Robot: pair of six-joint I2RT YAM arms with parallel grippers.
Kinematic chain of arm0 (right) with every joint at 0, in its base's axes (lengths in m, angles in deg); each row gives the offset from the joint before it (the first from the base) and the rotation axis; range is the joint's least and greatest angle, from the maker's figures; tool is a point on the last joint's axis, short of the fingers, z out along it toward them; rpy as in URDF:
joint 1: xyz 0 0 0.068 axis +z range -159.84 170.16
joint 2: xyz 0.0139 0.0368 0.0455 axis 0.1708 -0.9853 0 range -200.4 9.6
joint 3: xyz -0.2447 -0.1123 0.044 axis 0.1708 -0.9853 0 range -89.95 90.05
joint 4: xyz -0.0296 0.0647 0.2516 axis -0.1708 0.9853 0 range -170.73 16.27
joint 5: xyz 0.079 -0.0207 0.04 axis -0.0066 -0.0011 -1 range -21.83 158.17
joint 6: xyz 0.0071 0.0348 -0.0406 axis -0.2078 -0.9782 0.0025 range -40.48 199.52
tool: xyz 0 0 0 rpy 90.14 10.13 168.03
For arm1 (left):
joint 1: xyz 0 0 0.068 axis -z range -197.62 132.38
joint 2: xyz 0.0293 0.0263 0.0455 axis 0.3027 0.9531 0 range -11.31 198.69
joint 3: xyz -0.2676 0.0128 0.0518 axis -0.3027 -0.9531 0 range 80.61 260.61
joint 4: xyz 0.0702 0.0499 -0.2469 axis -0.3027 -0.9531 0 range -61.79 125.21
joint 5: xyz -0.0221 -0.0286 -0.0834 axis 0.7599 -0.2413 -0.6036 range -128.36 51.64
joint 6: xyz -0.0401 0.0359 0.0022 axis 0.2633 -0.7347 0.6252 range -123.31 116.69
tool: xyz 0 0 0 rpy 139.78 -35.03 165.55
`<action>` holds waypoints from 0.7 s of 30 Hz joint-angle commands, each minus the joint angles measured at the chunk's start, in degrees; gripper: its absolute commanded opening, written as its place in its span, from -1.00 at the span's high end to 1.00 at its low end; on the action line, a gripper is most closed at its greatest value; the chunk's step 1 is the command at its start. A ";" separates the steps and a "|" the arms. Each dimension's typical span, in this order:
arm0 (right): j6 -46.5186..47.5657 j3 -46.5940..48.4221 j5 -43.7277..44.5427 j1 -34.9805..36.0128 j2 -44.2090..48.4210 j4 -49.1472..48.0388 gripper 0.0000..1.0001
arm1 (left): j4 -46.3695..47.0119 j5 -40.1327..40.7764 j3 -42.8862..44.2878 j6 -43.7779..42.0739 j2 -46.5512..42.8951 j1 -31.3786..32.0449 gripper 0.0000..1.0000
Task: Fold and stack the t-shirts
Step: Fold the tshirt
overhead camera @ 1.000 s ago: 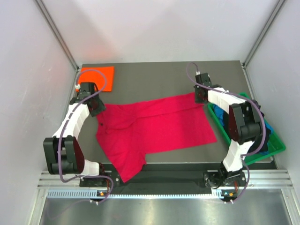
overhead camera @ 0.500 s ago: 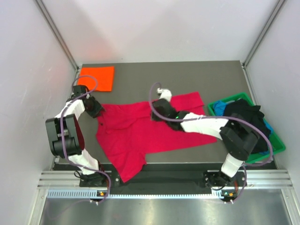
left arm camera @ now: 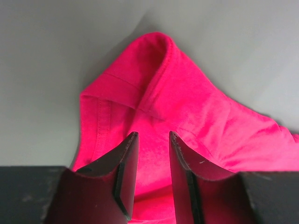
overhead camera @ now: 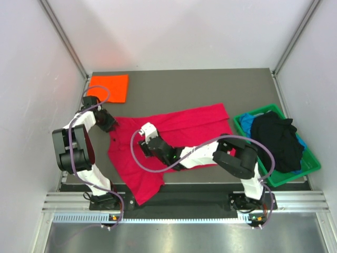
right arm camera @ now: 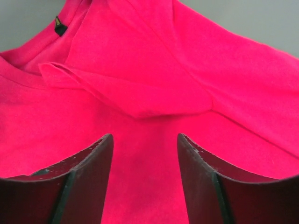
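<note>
Red shirt: a crimson t-shirt (overhead camera: 200, 124) lies spread across the middle of the table (overhead camera: 174, 87), rumpled, one edge loosely folded over near the collar.
Other shirts: an orange shirt (overhead camera: 109, 87) lies folded at the far left corner. A black shirt (overhead camera: 276, 142) and a blue shirt (overhead camera: 245, 122) are heaped in the green bin (overhead camera: 314, 163) at the right.
Left gripper (left arm camera: 152, 137): at the shirt's left sleeve, fingers narrowly parted with red cloth showing between them. They are not pinching it.
Right gripper (right arm camera: 145, 137): low over the chest, fingers spread wide, holding nothing.
Step in hand: probably flattening before the fold.
Doing it well: take one layer at the hem, pull the wrinkles flat, and keep the sleeve anchored.
</note>
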 commanded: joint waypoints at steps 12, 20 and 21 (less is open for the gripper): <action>18.09 7.42 4.04 3.34 -7.73 -9.19 -0.27 | 1.14 -0.39 1.59 0.45 2.68 -0.52 0.30; 21.35 10.41 4.04 4.75 -11.33 -8.76 -0.29 | 0.96 1.10 0.62 -0.43 3.56 -0.52 0.34; 22.22 11.11 4.04 4.83 -11.68 -8.67 -0.29 | 0.87 1.01 0.88 -0.52 3.65 -0.52 0.34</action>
